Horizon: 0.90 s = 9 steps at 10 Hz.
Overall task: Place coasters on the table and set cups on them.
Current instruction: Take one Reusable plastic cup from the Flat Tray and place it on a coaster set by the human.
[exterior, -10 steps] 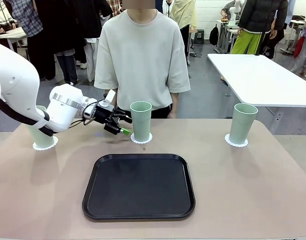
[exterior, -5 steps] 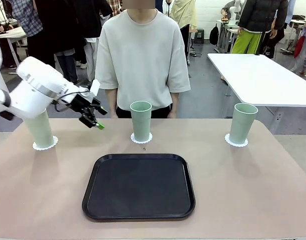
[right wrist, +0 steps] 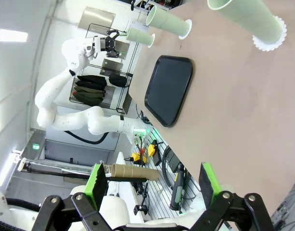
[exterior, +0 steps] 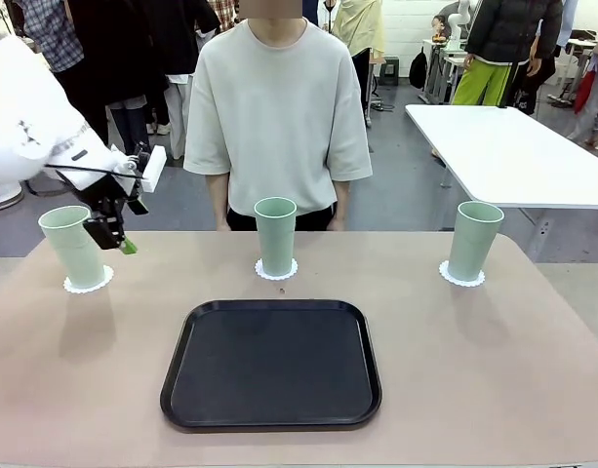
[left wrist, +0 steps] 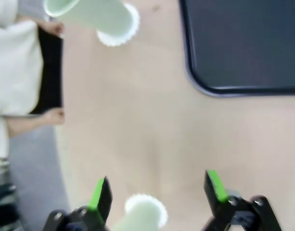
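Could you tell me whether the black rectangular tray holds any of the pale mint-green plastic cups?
No, the black tray is bare in the front view; all three green cups stand on white scalloped coasters beyond it.

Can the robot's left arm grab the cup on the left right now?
Probably yes. The left gripper hangs open just beside the left cup, above the table, and nothing stands between them. The cup stands upright on its coaster, well apart from the tray.
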Tool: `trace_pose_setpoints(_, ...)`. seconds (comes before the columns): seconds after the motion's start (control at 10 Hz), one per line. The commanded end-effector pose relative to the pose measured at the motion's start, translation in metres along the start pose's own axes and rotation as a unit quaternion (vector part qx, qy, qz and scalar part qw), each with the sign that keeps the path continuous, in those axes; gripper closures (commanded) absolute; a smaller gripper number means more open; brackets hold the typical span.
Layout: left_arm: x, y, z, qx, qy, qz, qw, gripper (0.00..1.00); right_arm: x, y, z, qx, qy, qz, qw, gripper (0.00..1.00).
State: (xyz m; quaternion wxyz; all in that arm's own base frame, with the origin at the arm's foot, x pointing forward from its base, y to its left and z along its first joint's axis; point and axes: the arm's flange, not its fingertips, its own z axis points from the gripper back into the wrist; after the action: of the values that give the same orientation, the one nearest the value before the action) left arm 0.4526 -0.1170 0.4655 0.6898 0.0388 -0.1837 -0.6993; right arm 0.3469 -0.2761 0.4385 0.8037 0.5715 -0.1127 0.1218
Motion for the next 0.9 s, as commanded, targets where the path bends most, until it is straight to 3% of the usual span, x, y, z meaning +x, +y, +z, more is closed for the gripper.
trace_pose_setpoints(0.0, 0.018, -0.01, 0.03, -0.041, -0.001, 0.019, 0.999, 0.0, -0.001, 0.002, -0.002, 0.001, -0.006, -0.004, 1.0, 0.0)
trace_pose_setpoints(0.2, 0.026, -0.019, 0.038, -0.057, 0.0, 0.03, 0.998, 0.0, -0.001, 0.002, -0.002, 0.001, -0.006, -0.004, 1.0, 0.0)
trace_pose_setpoints(0.5, 0.029, -0.002, 0.031, -0.027, -0.035, 0.167, 0.985, 0.0, -0.001, 0.002, -0.002, 0.001, -0.006, -0.004, 1.0, 0.0)
trace_pose_setpoints(0.7, 0.026, 0.006, 0.028, -0.014, -0.013, 0.24, 0.971, 0.0, -0.001, 0.002, -0.002, 0.001, -0.006, -0.004, 1.0, 0.0)
trace_pose_setpoints(0.8, 0.023, -0.004, 0.035, -0.036, -0.021, 0.163, 0.986, 0.0, -0.001, 0.002, -0.002, 0.001, -0.006, -0.004, 1.0, 0.0)
